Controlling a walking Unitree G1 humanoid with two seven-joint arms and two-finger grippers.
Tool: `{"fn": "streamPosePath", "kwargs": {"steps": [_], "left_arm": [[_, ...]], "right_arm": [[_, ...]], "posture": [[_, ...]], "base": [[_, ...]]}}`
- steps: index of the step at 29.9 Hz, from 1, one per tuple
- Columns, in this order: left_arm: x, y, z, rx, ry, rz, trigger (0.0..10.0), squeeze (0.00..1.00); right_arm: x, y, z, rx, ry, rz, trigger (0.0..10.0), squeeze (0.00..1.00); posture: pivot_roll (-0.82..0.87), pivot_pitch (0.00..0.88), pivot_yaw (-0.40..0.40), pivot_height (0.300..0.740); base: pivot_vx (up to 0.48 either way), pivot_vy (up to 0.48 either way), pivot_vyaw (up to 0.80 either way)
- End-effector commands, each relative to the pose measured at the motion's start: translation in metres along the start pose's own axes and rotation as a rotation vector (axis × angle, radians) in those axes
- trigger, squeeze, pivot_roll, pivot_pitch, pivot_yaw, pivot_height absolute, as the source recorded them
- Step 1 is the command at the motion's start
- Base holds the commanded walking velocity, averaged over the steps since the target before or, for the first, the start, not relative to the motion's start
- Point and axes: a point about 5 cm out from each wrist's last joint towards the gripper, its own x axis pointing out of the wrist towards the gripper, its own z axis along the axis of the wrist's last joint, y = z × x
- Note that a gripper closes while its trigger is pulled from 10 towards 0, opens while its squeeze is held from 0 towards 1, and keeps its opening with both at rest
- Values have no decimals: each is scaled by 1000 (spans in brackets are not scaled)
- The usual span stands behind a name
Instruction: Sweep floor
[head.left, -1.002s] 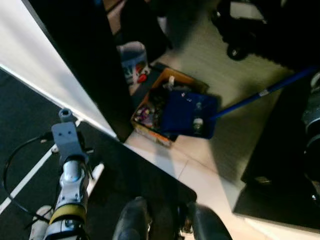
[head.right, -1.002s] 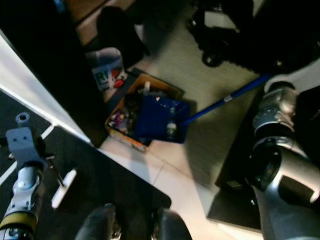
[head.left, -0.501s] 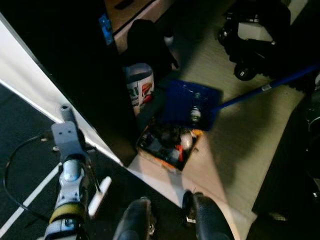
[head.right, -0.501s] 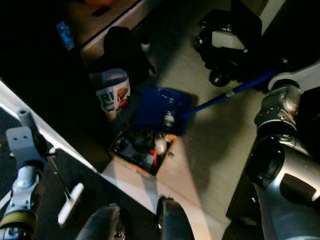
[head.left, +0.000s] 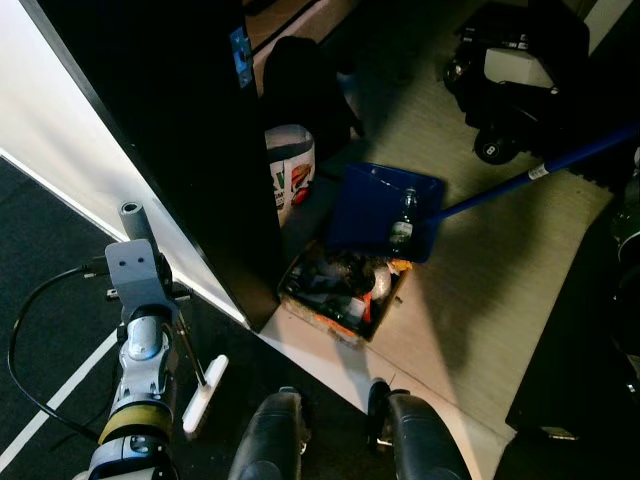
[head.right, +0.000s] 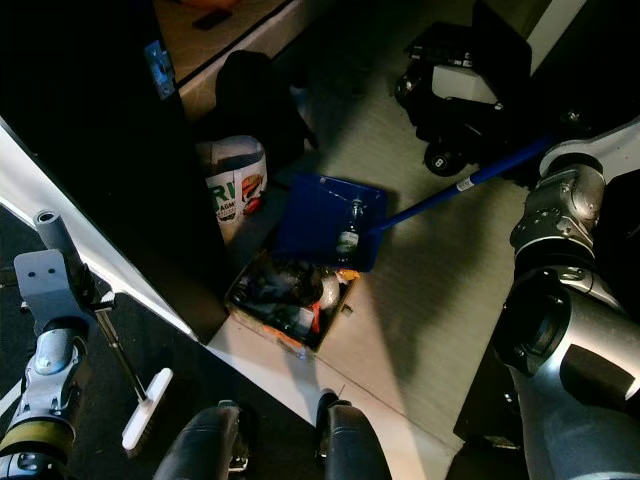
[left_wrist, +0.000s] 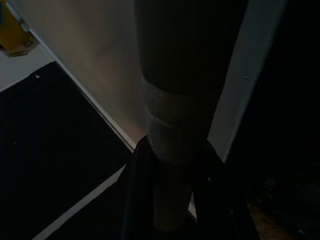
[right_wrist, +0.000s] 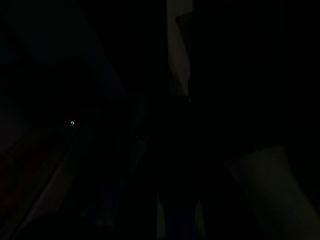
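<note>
Pale floor under blue dustpan, beside trash box

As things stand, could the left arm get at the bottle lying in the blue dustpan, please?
Probably not. The left gripper is shut on a broom handle, so it is busy. The bottle lies in the dustpan beyond the box of rubbish, well ahead of that arm.
</note>
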Motion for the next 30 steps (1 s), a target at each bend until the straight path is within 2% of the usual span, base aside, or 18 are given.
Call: {"fn": "streamPosePath", "kwargs": {"steps": [1, 13, 23, 27, 30], "left_arm": [[-5, 2, -11, -4, 43, 8, 10000, 0], [-8, 10, -13, -6, 41, 41, 10000, 0], [-14, 17, -16, -5, 38, 64, 10000, 0], [-17, 21, -17, -7, 34, 85, 10000, 0], [-18, 22, -17, -8, 33, 88, 10000, 0]], "right_arm": [[3, 1, 10, 15, -45, -6, 10000, 0], [5, 28, 14, -59, -68, 48, 10000, 0], [3, 47, 13, -183, -115, -26, 10000, 0], [-1, 71, 14, -250, -170, -36, 10000, 0], [-2, 80, 12, -252, -172, -16, 10000, 0]], "posture": [[71, 111, -55, 740], [76, 134, -69, 740], [84, 154, -92, 740], [84, 158, -102, 740], [84, 160, -106, 740]], "base": [[0, 0, 0], [0, 0, 0], [0, 0, 0], [0, 0, 0], [0, 0, 0]]}}
